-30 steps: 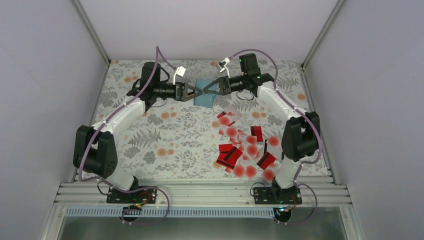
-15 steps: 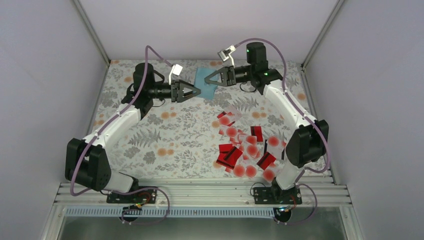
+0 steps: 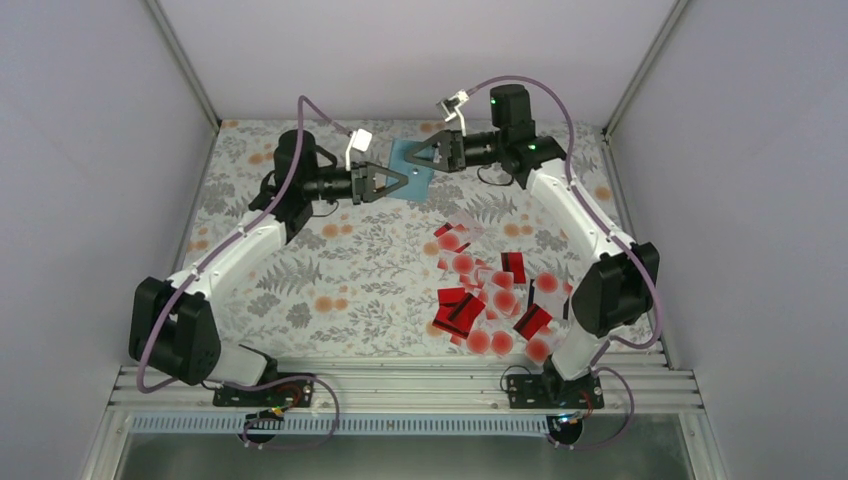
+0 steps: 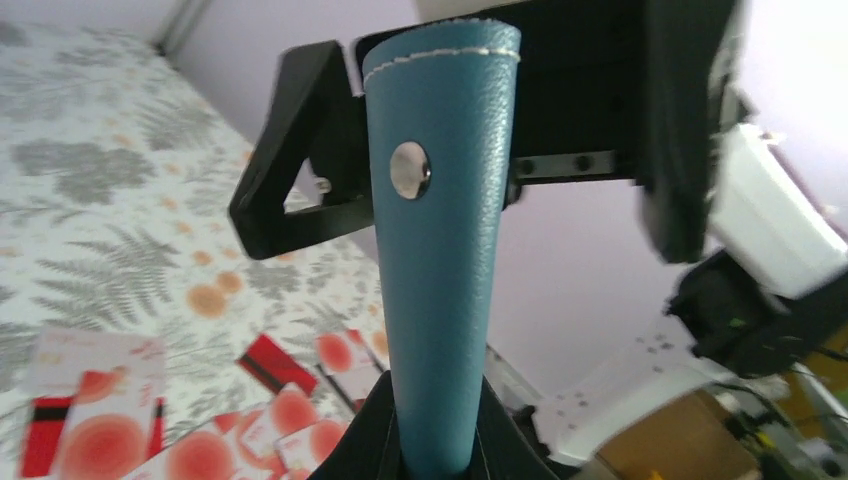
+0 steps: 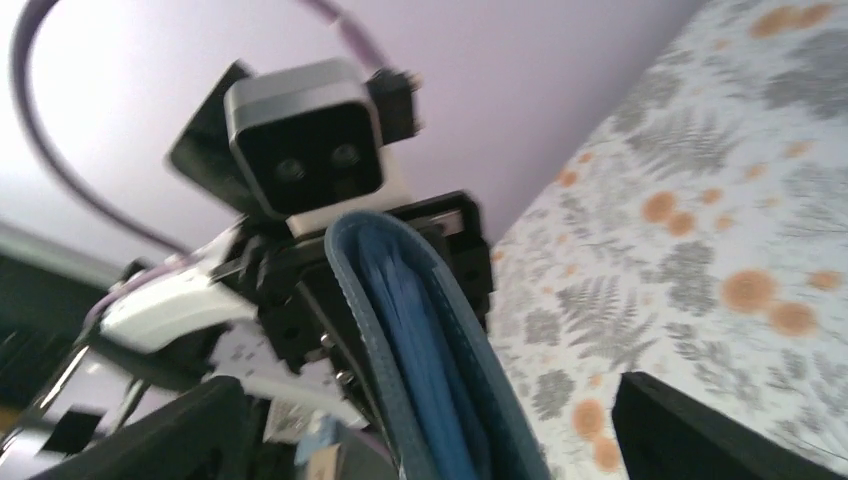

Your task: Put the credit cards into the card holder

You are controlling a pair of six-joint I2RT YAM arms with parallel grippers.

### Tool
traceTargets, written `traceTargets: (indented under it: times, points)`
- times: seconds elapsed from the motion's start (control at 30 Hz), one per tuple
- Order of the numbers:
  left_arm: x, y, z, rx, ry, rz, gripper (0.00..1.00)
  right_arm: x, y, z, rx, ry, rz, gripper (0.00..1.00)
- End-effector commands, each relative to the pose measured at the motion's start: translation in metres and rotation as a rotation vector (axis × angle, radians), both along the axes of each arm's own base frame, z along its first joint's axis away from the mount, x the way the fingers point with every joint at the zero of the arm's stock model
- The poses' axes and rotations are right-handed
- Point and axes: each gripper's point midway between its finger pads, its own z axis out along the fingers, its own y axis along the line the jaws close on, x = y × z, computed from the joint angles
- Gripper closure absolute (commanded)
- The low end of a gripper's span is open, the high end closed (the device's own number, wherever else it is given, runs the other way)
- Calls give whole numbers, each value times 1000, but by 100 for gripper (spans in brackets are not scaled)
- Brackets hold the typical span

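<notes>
**Card holder [image 3: 413, 172] found raised between 2 grippers, far centre of table.**
Left gripper [image 3: 402, 182] had its jaws clamped on 1 end of the holder, with the snap face showing. Right gripper [image 3: 414, 161] had its jaws apart, straddling the opposite end without visible contact. Credit cards [image 3: 487, 297] lay heaped on the tablecloth [image 3: 330, 270] near the right arm, well apart from the holder.

There is one card holder [image 3: 420, 182] (teal, with a single snap [image 4: 410, 169] on its face), and there are two grippers, the left gripper [image 3: 400, 182] and the right gripper [image 3: 416, 158]. Of the credit cards [image 3: 504, 300], about five solid red ones with a black stripe show, and roughly ten pale ones with a red dot. They overlap in one loose heap, so neither count is exact.
</notes>
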Motion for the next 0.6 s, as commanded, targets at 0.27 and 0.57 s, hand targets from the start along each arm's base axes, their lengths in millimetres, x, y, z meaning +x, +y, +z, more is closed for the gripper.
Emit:
traceTargets:
  times: [0.27, 0.57]
  points:
    - [35, 24, -27, 260, -66, 297, 98, 56, -68, 14, -243, -121, -729, 1]
    - [63, 32, -50, 434, -42, 464, 98, 63, -80, -53, -291, 152, -655, 25]
